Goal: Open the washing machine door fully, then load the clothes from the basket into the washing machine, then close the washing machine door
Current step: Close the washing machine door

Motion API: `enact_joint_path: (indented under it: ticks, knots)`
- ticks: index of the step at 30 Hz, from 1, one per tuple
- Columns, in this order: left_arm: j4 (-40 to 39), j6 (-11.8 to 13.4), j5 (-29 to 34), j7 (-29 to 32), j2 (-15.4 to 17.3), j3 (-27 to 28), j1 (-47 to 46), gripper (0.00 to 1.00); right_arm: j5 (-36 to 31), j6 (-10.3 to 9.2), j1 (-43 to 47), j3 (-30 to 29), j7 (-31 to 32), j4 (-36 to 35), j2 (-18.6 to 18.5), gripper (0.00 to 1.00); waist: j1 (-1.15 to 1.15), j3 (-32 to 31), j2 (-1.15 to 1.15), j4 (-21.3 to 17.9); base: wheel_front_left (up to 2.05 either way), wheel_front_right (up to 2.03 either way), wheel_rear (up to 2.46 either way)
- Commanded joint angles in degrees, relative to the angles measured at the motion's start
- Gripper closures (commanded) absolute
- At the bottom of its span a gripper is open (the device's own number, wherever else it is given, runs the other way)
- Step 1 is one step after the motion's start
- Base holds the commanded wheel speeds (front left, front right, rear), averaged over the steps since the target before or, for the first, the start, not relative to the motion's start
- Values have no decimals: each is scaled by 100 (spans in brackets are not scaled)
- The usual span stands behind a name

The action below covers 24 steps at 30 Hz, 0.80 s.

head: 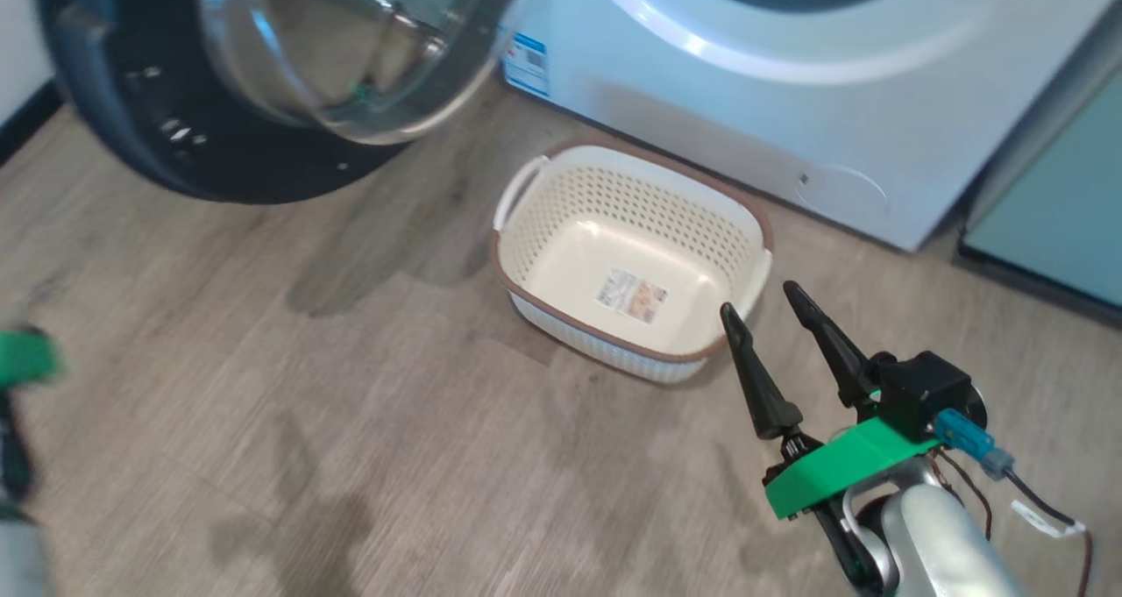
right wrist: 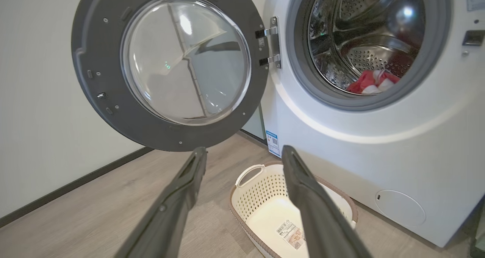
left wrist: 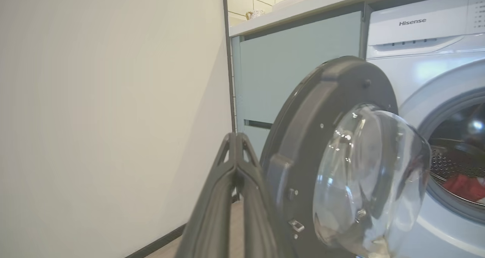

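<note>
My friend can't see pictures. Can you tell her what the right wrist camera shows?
The washing machine door hangs wide open, and the red clothes lie inside the washing machine. Below, the empty basket sits on the floor, framed by the open right tool.

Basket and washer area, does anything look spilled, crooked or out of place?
Nothing stands out. The basket sits upright and empty on the floor, the clothes lie inside the washing machine, and the washing machine door hangs wide open.
</note>
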Motion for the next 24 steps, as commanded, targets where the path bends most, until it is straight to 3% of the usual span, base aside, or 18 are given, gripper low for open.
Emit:
enact_joint_path:
  ticks: [1, 7, 12, 15, 20, 24]
  knots:
    - [-29, -51, -70, -51, 353, 293, -387, 100, -45, -1, -218, 164, 45, -225, -30, 0, 0, 188, 0, -223, 0, 0, 0]
    - [1422, -345, -113, -51, 1482, 648, -1548, 100, -53, -1, -373, 273, 119, -314, -124, 0, 0, 454, 0, -635, 0, 0, 0]
    - [2880, -366, -14, -48, 2252, 596, -2523, 100, -30, -1, -495, 374, 132, -331, -189, 0, 0, 617, 0, -956, 0, 0, 0]
    - [3615, -309, -52, 8, 2484, 596, -3039, 100, -24, -1, -543, 398, 126, -319, -205, 0, 0, 681, 0, -1130, 0, 0, 0]
    - [4532, -189, -492, 211, 2596, 949, -3672, 100, -18, -1, -596, 400, 100, -304, -202, 0, 0, 725, 0, -1344, 0, 0, 0]
    - [5472, -3, -1157, 512, 2664, 1567, -4159, 100, -12, -1, -629, 379, 76, -303, -196, 0, 0, 782, 0, -1524, 0, 0, 0]
